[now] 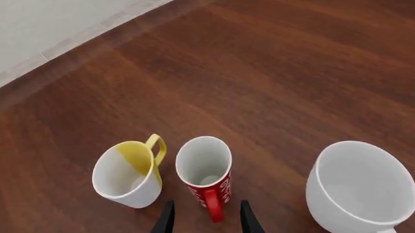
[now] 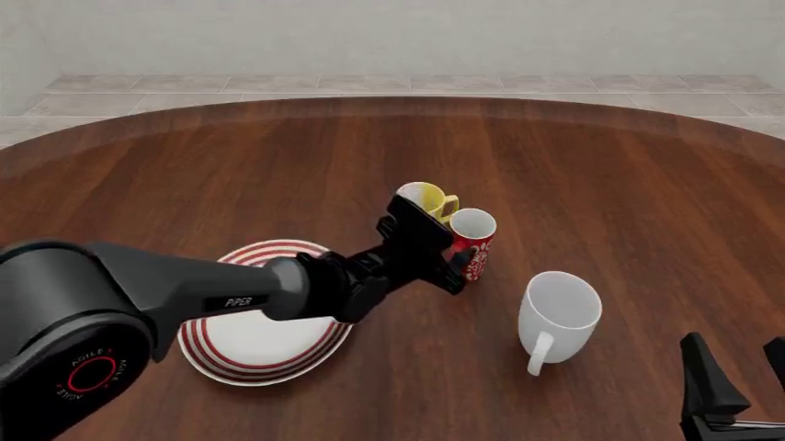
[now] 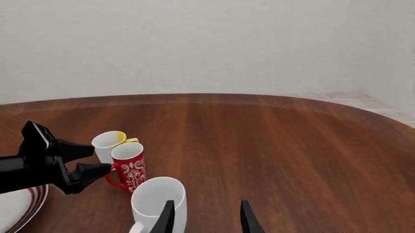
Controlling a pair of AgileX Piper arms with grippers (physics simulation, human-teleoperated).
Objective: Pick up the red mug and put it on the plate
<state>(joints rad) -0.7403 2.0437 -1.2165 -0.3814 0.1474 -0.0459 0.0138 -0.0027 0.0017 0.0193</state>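
My left gripper (image 1: 206, 218) has its two fingers spread apart, one on each side of the red handle of the red mug (image 1: 206, 171), but I cannot tell if they touch it. The red mug stands upright on the brown wooden table (image 2: 638, 193), touching or almost touching the white-and-yellow mug (image 2: 425, 199), near the big white mug (image 2: 558, 312), and clearly apart from the plate (image 2: 252, 349) with red rings. My right gripper (image 3: 206, 217) hangs low at the near right side with its fingers apart, holding nothing.
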